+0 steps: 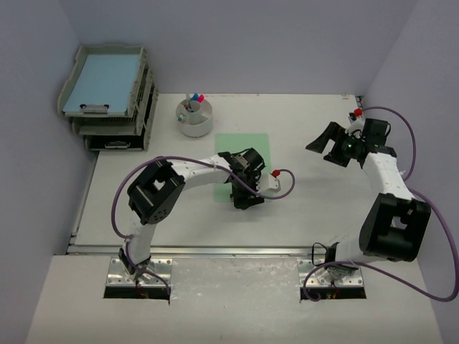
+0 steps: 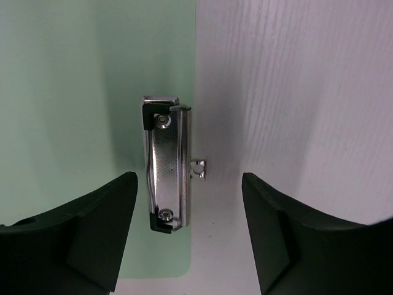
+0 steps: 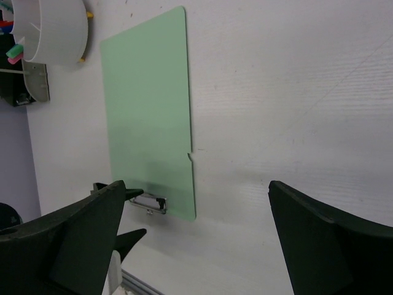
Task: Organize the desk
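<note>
The white desk (image 1: 315, 208) holds a green clipboard (image 1: 242, 145) at its middle. My left gripper (image 1: 244, 195) hangs over the clipboard's near end, open and empty. In the left wrist view the metal clip (image 2: 166, 163) lies just ahead of the open gripper (image 2: 190, 236), closer to the left finger (image 2: 92, 233), at the edge of the green board (image 2: 92, 92). My right gripper (image 1: 330, 143) is open and empty above the desk's right side. Its view shows the green clipboard (image 3: 147, 104), the clip (image 3: 150, 203) and the desk (image 3: 295, 92).
Grey stacked trays (image 1: 143, 107) stand at the back left with a blue clipboard (image 1: 100, 84) on top. A white round pen holder (image 1: 194, 116) with markers stands behind the green clipboard, also in the right wrist view (image 3: 52, 27). A metal rail (image 1: 215, 251) runs along the near edge.
</note>
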`<state>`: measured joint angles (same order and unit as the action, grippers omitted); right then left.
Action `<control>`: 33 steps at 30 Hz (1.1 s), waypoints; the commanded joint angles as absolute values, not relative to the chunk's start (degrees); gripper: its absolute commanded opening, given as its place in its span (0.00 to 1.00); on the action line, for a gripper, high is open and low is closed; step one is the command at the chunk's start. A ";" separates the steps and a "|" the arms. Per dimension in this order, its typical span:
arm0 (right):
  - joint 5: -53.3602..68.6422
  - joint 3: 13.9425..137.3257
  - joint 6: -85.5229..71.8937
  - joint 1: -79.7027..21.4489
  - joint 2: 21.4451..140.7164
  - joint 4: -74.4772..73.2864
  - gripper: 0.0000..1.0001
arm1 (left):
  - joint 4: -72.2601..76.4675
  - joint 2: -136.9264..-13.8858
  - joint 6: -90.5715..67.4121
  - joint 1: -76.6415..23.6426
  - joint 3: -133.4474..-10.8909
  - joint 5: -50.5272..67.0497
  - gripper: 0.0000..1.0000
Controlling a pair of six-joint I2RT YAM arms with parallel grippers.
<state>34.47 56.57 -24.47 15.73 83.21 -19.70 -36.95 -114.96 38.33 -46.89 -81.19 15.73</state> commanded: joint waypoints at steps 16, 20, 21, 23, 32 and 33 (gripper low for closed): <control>37.22 54.23 -25.49 16.92 78.75 -16.83 0.98 | -30.67 -118.96 40.04 -48.30 -76.72 10.15 0.19; 37.48 54.14 -25.49 16.96 79.21 -16.48 0.98 | -31.68 -118.03 41.42 -48.58 -75.90 9.78 0.00; 37.62 54.13 -25.49 16.96 79.30 -16.32 0.98 | -31.84 -117.59 41.52 -48.52 -75.69 9.86 0.00; 37.74 53.99 -25.43 16.96 79.63 -15.93 0.98 | -32.11 -114.76 41.99 -48.52 -74.69 9.93 0.00; 39.17 52.28 -26.02 16.96 80.84 -13.69 0.97 | -36.25 -93.30 43.53 -48.15 -66.88 9.92 0.00; 39.44 52.16 -26.21 16.96 81.11 -13.46 0.97 | -36.93 -91.20 43.89 -47.97 -65.83 10.23 0.00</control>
